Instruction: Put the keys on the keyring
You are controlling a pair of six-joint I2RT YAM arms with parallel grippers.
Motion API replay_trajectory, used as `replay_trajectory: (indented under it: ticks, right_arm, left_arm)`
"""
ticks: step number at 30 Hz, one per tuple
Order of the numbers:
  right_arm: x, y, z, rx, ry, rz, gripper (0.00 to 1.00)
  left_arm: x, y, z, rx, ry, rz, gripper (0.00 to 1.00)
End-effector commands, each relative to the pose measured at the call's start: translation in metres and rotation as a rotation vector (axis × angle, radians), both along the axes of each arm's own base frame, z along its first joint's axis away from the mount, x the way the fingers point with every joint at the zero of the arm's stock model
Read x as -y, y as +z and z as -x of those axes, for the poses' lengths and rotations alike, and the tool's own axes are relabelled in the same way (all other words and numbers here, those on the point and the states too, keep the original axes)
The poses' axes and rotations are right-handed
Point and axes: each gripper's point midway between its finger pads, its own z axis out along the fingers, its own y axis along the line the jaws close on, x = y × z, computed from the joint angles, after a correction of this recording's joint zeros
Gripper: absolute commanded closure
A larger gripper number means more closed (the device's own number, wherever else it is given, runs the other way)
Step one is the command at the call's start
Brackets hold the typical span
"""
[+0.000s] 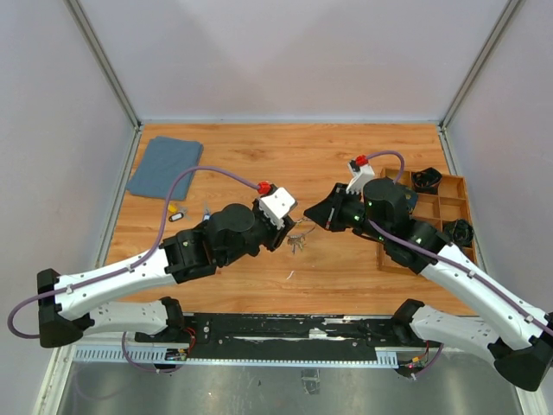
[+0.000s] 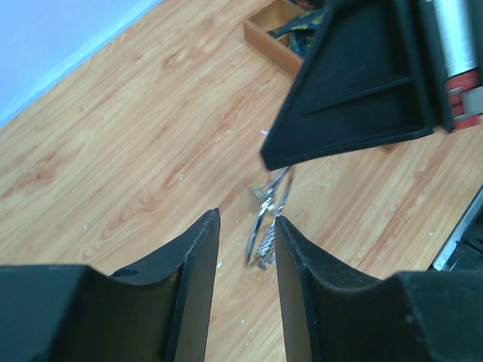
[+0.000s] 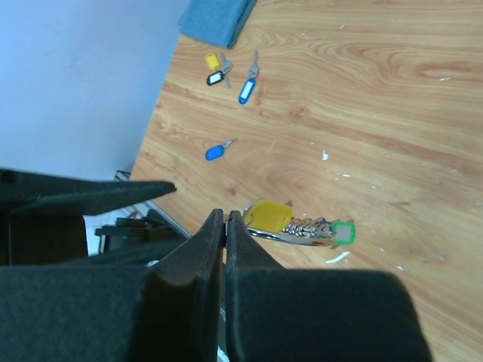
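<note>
Over wood tabletop (image 1: 346,156): pinches keyring (image 2: 260,226) upright in clamped right gripper (image 3: 225,219), holds left gripper (image 2: 247,217) parted just left of it; loose keys (image 3: 247,87) farther left.

Two hands (image 1: 292,226) (image 1: 318,218), one keyring (image 2: 259,222), one cloth (image 1: 164,166), one tray (image 1: 441,207), two blue keys (image 3: 247,89) (image 3: 215,152)

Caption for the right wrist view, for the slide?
Right gripper shut on the keyring, yellow- and green-tagged keys on it; loose keys and cloth beyond.
</note>
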Motion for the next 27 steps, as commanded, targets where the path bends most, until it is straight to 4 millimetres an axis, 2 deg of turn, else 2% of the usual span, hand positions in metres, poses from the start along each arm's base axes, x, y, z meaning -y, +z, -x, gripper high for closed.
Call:
replay_trajectory:
  ticks: [1,4,5,7,12,16,19,23,27]
  right_arm:
    - [0.022,0.003,-0.008,0.054,-0.038,0.144,1.00]
    - [0.028,-0.009,-0.003,0.044,-0.003,0.232,0.99]
    - [0.030,-0.013,0.000,0.039,0.013,0.258,0.99]
    - [0.036,-0.018,0.005,0.030,0.041,0.311,0.99]
    - [0.053,-0.030,0.025,-0.006,0.158,0.481,0.99]
    - [0.079,-0.045,0.047,-0.141,0.268,0.696,0.99]
    - [0.088,-0.061,0.057,-0.247,0.339,0.798,0.99]
    - [0.076,-0.083,0.051,-0.306,0.413,0.846,0.99]
    - [0.049,-0.097,0.021,-0.287,0.454,0.868,1.00]
  left_arm:
    - [-0.010,0.004,-0.014,-0.033,0.044,0.087,0.57]
    - [-0.034,-0.013,-0.043,-0.076,0.154,0.060,0.54]
    - [-0.047,-0.020,-0.058,-0.102,0.208,0.054,0.54]
    - [-0.061,-0.030,-0.074,-0.134,0.255,0.042,0.53]
    - [-0.076,-0.040,-0.087,-0.148,0.306,0.026,0.49]
    - [-0.086,-0.045,-0.090,-0.151,0.356,0.024,0.47]
    - [-0.099,-0.048,-0.093,-0.162,0.412,0.041,0.45]
    - [-0.113,-0.051,-0.095,-0.183,0.468,0.070,0.45]
    - [-0.121,-0.051,-0.092,-0.191,0.493,0.084,0.45]
